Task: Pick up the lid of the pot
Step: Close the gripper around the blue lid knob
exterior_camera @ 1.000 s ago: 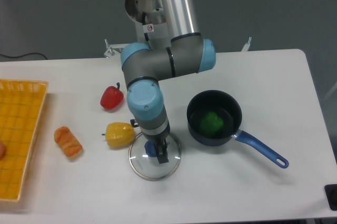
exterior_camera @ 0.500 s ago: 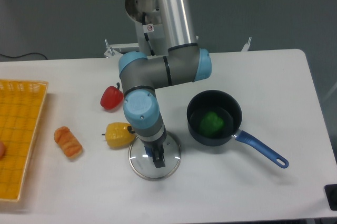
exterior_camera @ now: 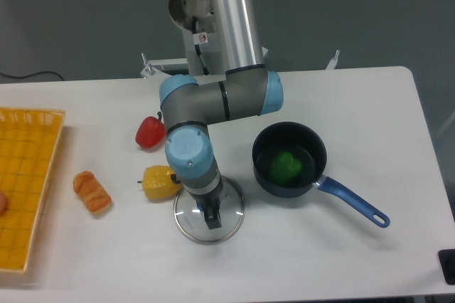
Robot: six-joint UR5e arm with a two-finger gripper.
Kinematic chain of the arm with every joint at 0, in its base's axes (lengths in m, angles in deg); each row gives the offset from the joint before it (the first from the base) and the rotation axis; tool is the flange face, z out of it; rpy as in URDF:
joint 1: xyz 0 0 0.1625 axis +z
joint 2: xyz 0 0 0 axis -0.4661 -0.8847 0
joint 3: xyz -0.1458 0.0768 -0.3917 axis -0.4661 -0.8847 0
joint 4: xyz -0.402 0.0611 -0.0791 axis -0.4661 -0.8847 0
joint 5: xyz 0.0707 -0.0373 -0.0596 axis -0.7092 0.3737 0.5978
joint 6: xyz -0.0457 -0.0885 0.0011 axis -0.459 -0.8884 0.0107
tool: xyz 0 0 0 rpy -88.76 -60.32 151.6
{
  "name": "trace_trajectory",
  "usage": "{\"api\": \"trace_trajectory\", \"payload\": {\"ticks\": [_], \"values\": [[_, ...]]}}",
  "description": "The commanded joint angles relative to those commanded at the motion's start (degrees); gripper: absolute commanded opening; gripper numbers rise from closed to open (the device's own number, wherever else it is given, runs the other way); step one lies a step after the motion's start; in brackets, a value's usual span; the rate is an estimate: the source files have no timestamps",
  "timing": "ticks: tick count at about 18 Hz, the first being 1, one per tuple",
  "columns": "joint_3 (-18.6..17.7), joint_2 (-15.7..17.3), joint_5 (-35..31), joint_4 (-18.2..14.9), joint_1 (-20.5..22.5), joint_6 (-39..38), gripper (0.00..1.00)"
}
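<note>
With the pot lid directly beneath the jaws of your gripper, centre them over its middle (spread or pinching, I can't tell) and secure an even grip before raising it slowly and level.

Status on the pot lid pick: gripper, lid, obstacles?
Gripper down over lid's middle, grip unconfirmed, knob hidden. Lid lying on table. Yellow vegetable right by lid's edge, might get nudged.
</note>
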Motion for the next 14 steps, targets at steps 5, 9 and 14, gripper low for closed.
{"api": "trace_trajectory", "payload": {"ticks": [5,9,14], "values": [[0.00,-0.09,0.09,0.00,-0.09,-1.93,0.99],[0.18,-0.44,0.18,0.00,-0.70,-3.86,0.99],[0.18,-0.53,0.26,0.00,-0.70,-4.75,0.99]]}}
